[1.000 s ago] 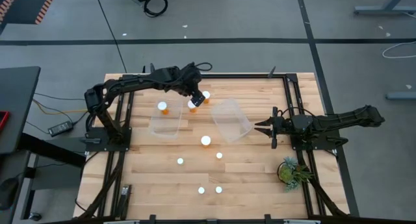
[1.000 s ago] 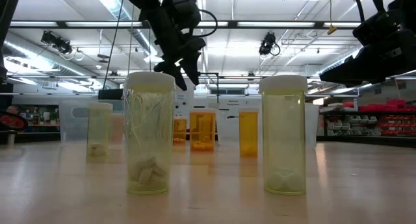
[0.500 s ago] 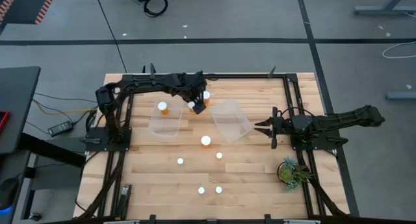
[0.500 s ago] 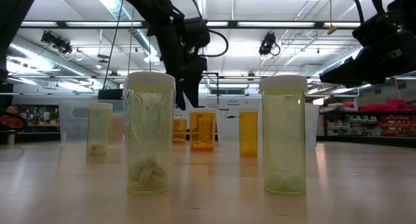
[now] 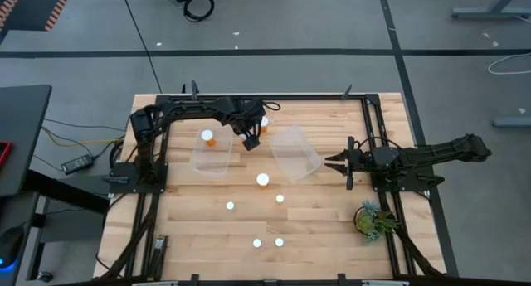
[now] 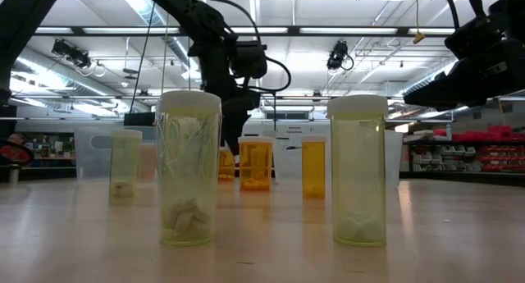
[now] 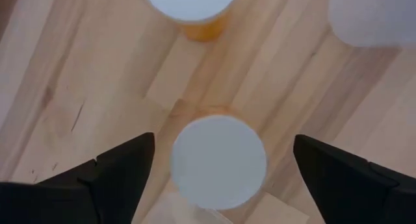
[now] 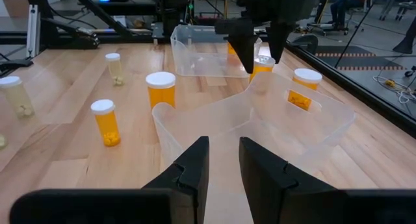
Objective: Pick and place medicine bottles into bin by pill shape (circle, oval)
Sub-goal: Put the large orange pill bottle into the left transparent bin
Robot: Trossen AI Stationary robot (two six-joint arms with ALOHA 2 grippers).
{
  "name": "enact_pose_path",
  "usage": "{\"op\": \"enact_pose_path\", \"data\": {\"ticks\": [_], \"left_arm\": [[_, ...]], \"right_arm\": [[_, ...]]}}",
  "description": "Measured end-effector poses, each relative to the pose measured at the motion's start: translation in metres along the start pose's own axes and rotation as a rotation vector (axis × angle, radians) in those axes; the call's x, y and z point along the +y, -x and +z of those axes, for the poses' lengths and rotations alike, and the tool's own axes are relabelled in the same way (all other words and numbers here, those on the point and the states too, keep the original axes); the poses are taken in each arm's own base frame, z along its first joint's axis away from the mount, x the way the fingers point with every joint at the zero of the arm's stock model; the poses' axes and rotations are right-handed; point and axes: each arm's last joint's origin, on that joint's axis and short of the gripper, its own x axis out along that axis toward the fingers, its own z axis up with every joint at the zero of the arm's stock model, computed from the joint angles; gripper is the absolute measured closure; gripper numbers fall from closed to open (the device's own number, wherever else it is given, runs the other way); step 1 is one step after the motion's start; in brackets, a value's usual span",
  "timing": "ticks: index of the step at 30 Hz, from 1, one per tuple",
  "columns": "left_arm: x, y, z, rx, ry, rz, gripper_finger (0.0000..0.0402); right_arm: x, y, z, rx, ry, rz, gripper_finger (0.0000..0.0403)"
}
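My left gripper (image 5: pixel 250 141) points down, open, over an orange medicine bottle with a white cap (image 7: pixel 218 160). Its fingers (image 7: pixel 123 169) stand on either side of the cap without touching it. A second orange bottle (image 7: pixel 190 3) stands just beyond. The right wrist view shows the same gripper (image 8: pixel 259 52) above that bottle (image 8: pixel 262 65). Other bottles stand upright on the table (image 5: pixel 263 180), (image 5: pixel 230 206), (image 5: pixel 207 137). Two clear bins (image 5: pixel 211 157), (image 5: pixel 294 153) sit mid-table. My right gripper (image 5: pixel 332 162) waits partly open at the right, level, facing the right bin.
More bottles stand near the front edge (image 5: pixel 257 243), (image 5: pixel 279 242), (image 5: pixel 280 199). A small green plant (image 5: pixel 371 220) sits at the right front. A black frame (image 5: pixel 365 112) borders the wooden table. The right bin's corner (image 7: pixel 370 16) lies close beside my left gripper.
My left gripper has come down and a little toward the near edge, onto the orange bottle between the bins, and has turned about its own axis on the way. My right arm has kept still. No bottle has moved.
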Motion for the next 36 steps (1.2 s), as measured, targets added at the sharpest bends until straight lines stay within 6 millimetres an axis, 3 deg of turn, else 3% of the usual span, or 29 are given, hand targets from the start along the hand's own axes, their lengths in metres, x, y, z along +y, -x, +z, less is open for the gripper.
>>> {"op": "enact_pose_path", "data": {"ticks": [9,25,36], "left_arm": [[-0.0002,0.0002,-0.0009,0.006,-0.016,0.033,0.0069],[-0.0015,0.0008,-0.0015,0.009,-0.013,0.037,0.0188],[-0.0040,0.0070,-0.0023,0.028,-0.019,0.004,0.0174]], "right_arm": [[0.0000,0.0000,0.0001,0.000,0.000,0.000,0.0311],[0.0000,0.0000,0.0000,0.000,0.000,0.000,0.0311],[0.0000,0.0000,-0.0001,0.001,0.000,0.000,0.0311]]}}
